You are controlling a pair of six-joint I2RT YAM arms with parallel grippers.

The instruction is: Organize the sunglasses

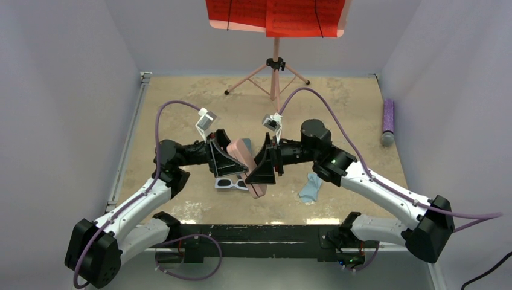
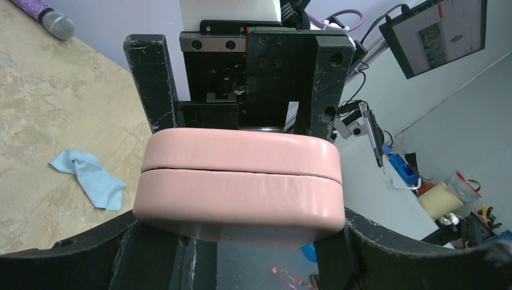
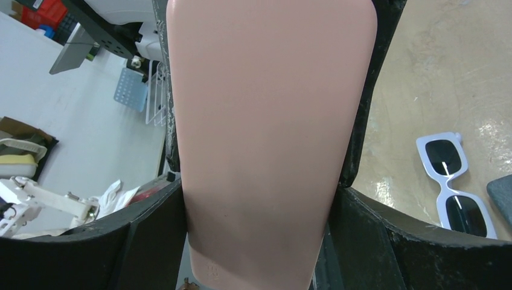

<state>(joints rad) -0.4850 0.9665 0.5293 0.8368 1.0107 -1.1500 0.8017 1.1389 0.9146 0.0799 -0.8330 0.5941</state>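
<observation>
A closed pink case (image 1: 247, 163) is held tilted above the table between both grippers. My left gripper (image 1: 226, 157) is shut on it from the left. In the left wrist view the case (image 2: 238, 181) sits across the fingers (image 2: 90, 260). My right gripper (image 1: 265, 166) is shut on it from the right. In the right wrist view the case (image 3: 265, 133) fills the gap between the fingers (image 3: 139, 241). The white sunglasses (image 1: 231, 183) lie flat on the table under the case and also show in the right wrist view (image 3: 456, 184). A slim pink shape (image 2: 293, 279) shows below the case; I cannot tell whether it is the pink pair.
A light blue cloth (image 1: 311, 187) lies crumpled right of the case and shows in the left wrist view (image 2: 87, 178). A corner of a grey-blue case (image 3: 501, 196) lies beside the white sunglasses. A purple microphone (image 1: 387, 124) lies at the right wall. A tripod stand (image 1: 275, 72) stands at the back.
</observation>
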